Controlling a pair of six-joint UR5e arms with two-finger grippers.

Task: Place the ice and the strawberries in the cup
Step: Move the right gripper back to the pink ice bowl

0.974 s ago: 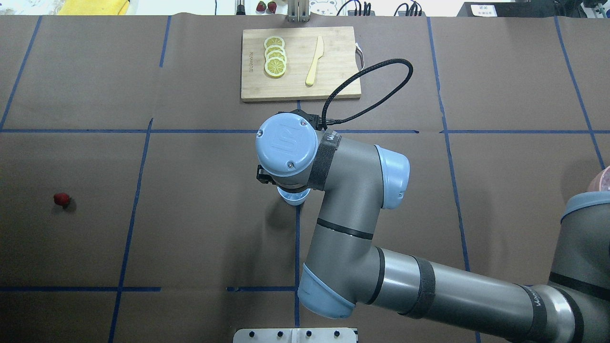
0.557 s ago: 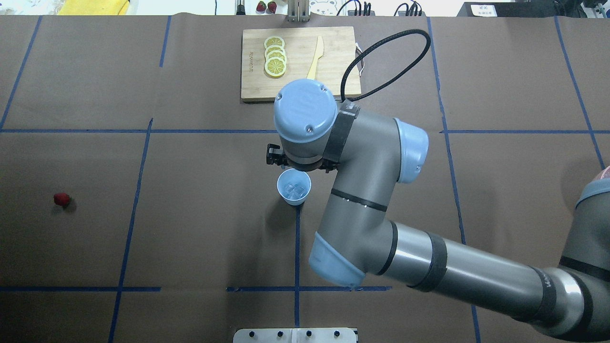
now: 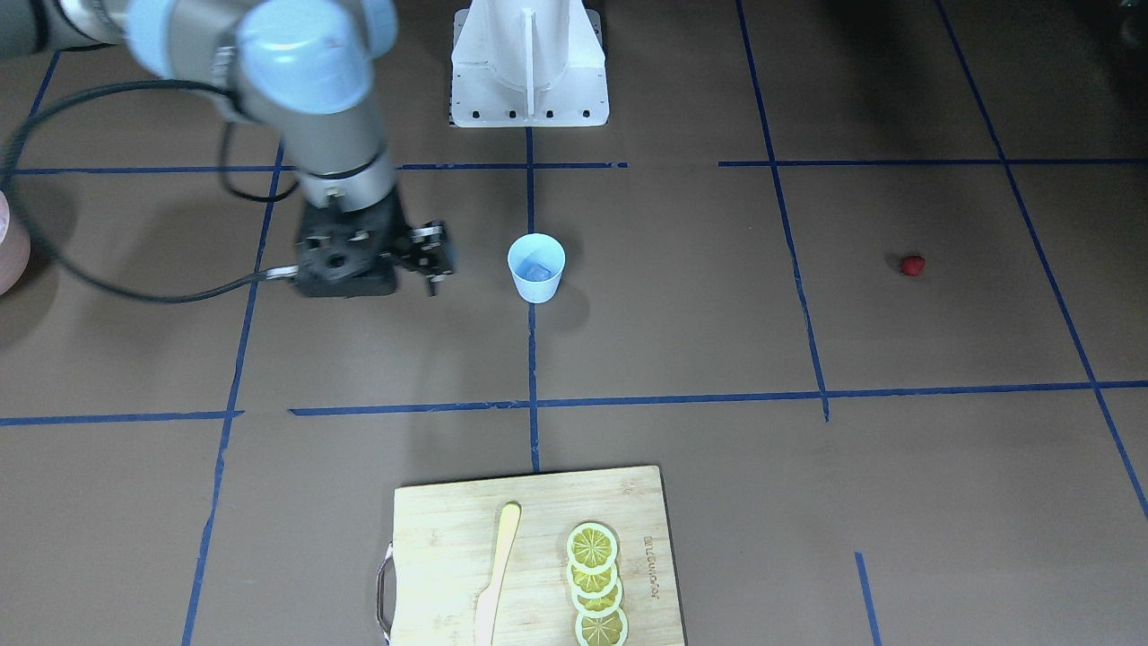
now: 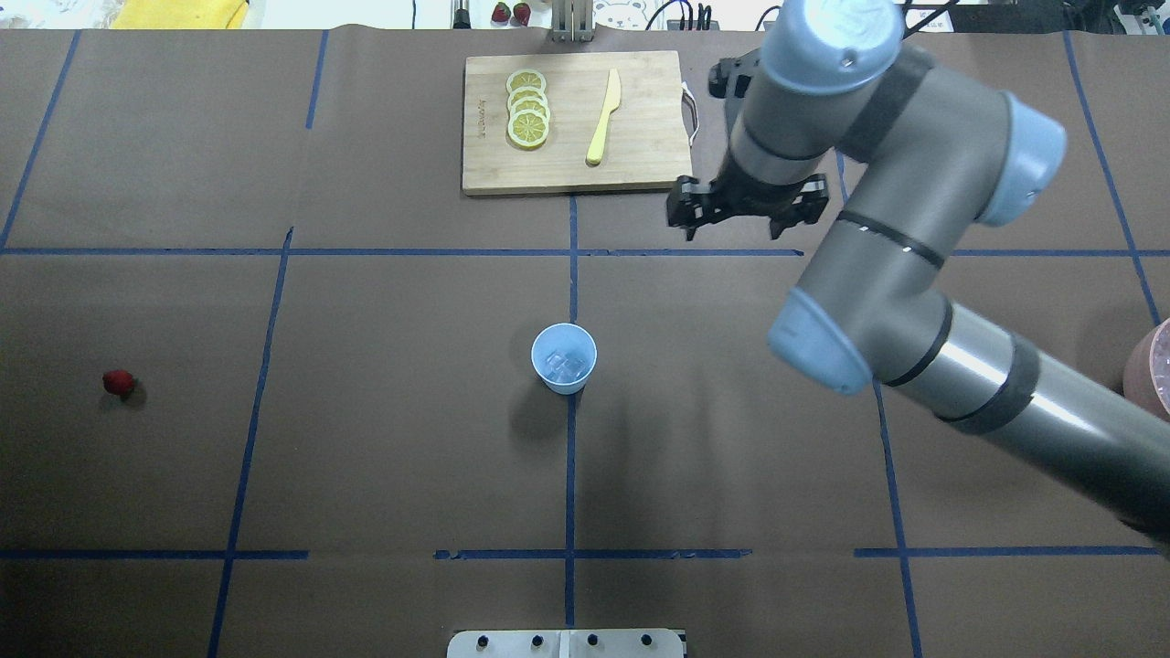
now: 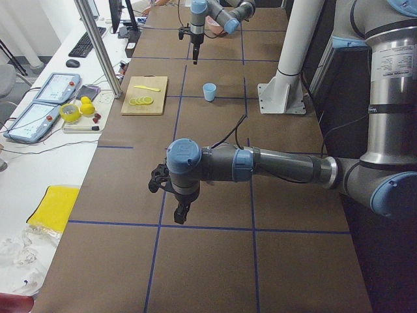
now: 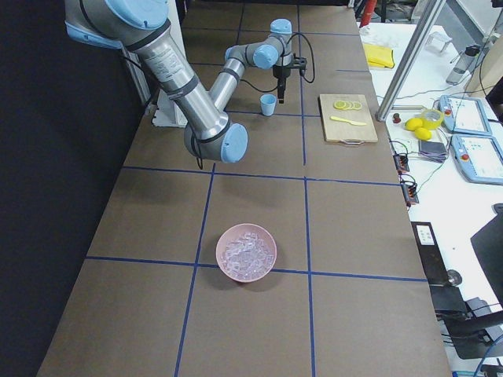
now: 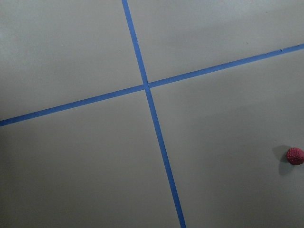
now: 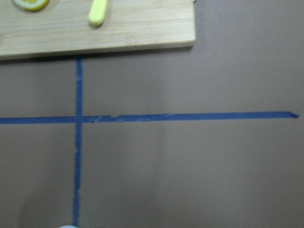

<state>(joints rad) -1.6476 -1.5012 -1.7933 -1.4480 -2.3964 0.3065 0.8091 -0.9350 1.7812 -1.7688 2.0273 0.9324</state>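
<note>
The light blue cup [image 4: 564,358] stands upright at the table's middle, with pale ice cubes [image 4: 565,365] inside; it also shows in the front view [image 3: 536,266]. The small red strawberry [image 4: 118,382] lies alone at the far left, and near the right edge of the left wrist view [image 7: 295,156]. My right gripper [image 4: 745,219] hangs empty beyond and to the right of the cup, near the board's corner, jaws spread. My left gripper [image 5: 180,214] shows only in the exterior left view, above the table; I cannot tell whether it is open.
A wooden cutting board [image 4: 640,155] at the far middle carries lemon slices [image 4: 527,110] and a yellow knife [image 4: 603,117]. A pinkish bowl of ice [image 6: 247,253] sits at the table's right end. Blue tape lines cross the brown table.
My right arm has swung from over the cup to the far right, by the board's corner. The cup now shows uncovered with ice in it. The strawberry has not moved.
</note>
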